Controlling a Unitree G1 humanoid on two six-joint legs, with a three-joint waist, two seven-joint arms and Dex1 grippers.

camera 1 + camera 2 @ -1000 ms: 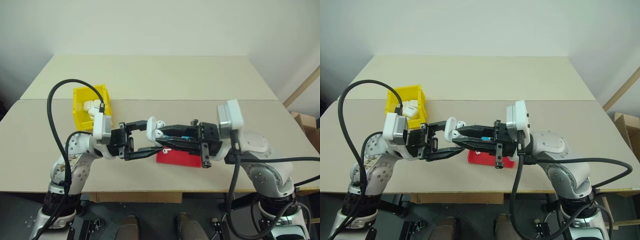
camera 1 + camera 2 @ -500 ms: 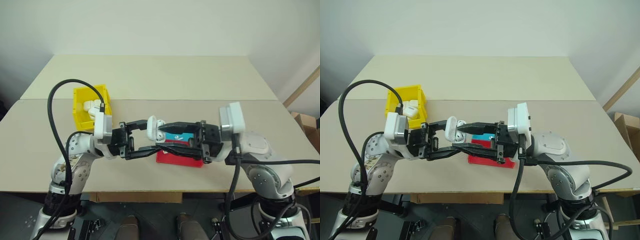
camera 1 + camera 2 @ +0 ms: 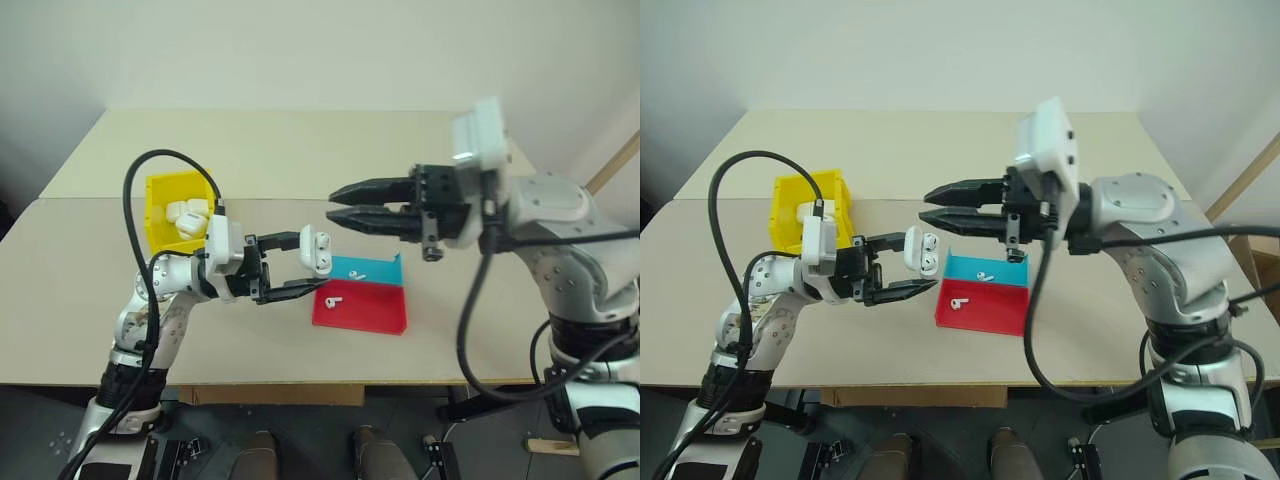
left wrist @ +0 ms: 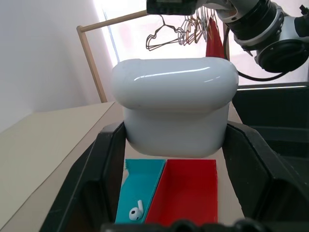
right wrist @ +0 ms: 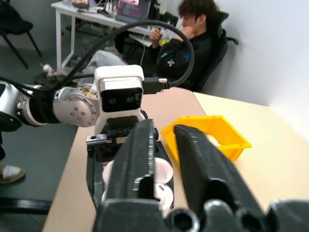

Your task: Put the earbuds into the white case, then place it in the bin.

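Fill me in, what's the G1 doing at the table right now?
The left end effector holds the small glossy white earbud case, lid open, above the table beside the shallow red-and-blue tray. Two tiny white earbuds lie in that tray, not yet in the case. The right end effector hangs shut and empty above the tray. The bright yellow plastic bin already contains white cases.

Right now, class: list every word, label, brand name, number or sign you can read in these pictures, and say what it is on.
None can be read.
The white case, the yellow bin and the red-and-blue tray carry no print.
The person's black top has a small white mark, too blurred to read.
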